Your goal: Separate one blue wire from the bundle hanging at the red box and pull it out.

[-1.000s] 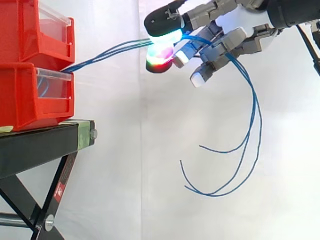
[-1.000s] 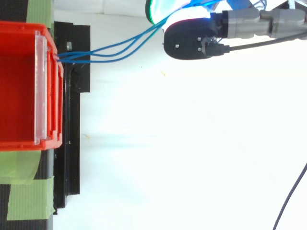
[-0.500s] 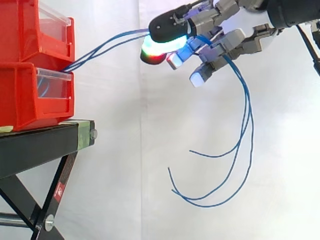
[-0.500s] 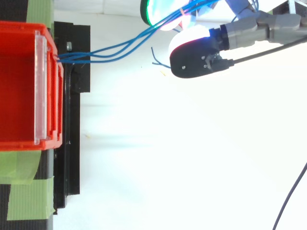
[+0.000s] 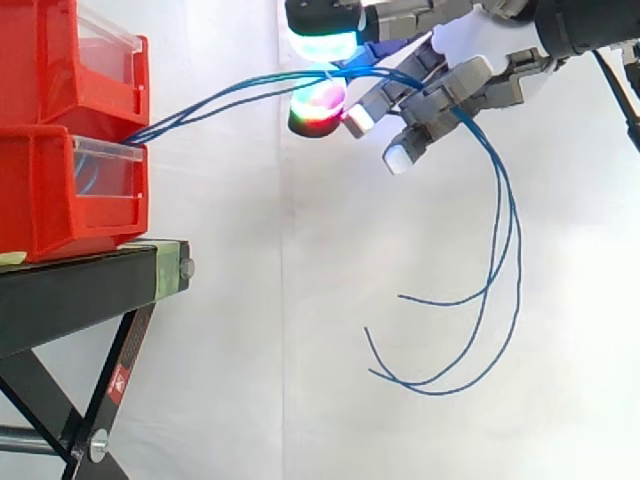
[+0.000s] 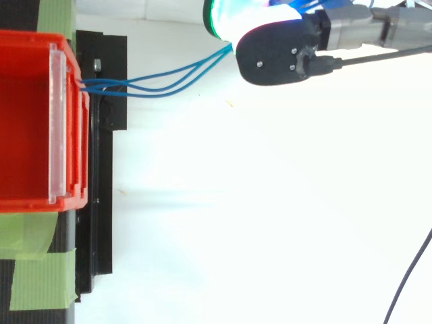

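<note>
We record the hand (image 5: pixel 455 88) as built of grey and silver link segments around a white palm, joined toward 3 o'clock to a black wrist collar (image 5: pixel 585 25). Its fingertips (image 5: pixel 320 46) are thick pads: one glows cyan-green beneath a black cap (image 6: pixel 277 57), one red, magenta and green, others white. From above, that rounded cap carries small silver screws.

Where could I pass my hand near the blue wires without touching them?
Free: under the taut wires, between the stand and the hanging loops. Crowded: around the hand, where the wires bend down.
</note>
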Robot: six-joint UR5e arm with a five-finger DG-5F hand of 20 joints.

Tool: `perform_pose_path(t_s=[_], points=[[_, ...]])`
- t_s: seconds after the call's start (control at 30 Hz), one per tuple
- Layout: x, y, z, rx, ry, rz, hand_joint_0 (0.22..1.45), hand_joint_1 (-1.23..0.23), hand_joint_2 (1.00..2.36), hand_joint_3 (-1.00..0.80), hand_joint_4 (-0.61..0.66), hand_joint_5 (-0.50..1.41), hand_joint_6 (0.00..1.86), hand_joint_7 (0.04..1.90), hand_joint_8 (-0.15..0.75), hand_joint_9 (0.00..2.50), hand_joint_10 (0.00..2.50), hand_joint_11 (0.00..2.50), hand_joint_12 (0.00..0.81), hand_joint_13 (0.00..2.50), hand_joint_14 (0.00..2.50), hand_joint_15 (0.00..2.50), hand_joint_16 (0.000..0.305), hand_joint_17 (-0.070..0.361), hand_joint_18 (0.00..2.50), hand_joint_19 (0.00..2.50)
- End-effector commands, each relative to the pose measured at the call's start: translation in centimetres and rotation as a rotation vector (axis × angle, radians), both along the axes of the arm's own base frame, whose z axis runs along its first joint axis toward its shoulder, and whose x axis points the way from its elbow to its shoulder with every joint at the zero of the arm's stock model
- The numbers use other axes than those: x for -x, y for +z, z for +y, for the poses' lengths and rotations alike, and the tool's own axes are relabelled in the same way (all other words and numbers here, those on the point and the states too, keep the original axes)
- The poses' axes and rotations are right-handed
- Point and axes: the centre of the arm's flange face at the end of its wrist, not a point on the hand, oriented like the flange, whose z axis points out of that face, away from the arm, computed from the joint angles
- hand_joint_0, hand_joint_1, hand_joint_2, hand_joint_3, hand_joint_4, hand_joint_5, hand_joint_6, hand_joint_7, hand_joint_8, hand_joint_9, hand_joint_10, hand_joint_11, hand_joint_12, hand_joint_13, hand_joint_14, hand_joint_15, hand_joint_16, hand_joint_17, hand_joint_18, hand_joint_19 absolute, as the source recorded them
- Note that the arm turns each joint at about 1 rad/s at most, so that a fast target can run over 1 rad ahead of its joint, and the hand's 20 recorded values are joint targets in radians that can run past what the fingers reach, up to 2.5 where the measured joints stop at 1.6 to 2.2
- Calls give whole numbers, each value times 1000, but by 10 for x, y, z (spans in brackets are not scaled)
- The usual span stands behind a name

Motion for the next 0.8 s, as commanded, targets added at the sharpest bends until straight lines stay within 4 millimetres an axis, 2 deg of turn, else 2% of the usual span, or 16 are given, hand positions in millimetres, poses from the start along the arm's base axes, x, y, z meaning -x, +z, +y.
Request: perform_pose_path(t_s=[0.0, 0.27, 0.53, 0.77], points=[[0, 0, 0, 0, 0, 1, 609, -699, 1007, -433, 164, -235, 795, 1058, 324, 987, 18, 1255, 301, 1189, 2500, 518, 49, 111, 800, 872], [0, 0, 0, 0, -2, -1, 549, -662, 1000, -500, 179, -239, 802, 1036, 334, 981, 16, 1269, 321, 1194, 2500, 511, 51, 115, 814, 875], [2, -2, 1, -16, -1, 13, 570, -797, 1000, -500, 190, -243, 802, 1057, 324, 940, 17, 1278, 310, 1187, 2500, 521, 50, 113, 799, 868], [3, -2, 1, -15, -1, 21, 582, -809, 1000, -500, 185, -245, 806, 1040, 326, 924, 17, 1279, 310, 1186, 2500, 527, 50, 112, 790, 874]])
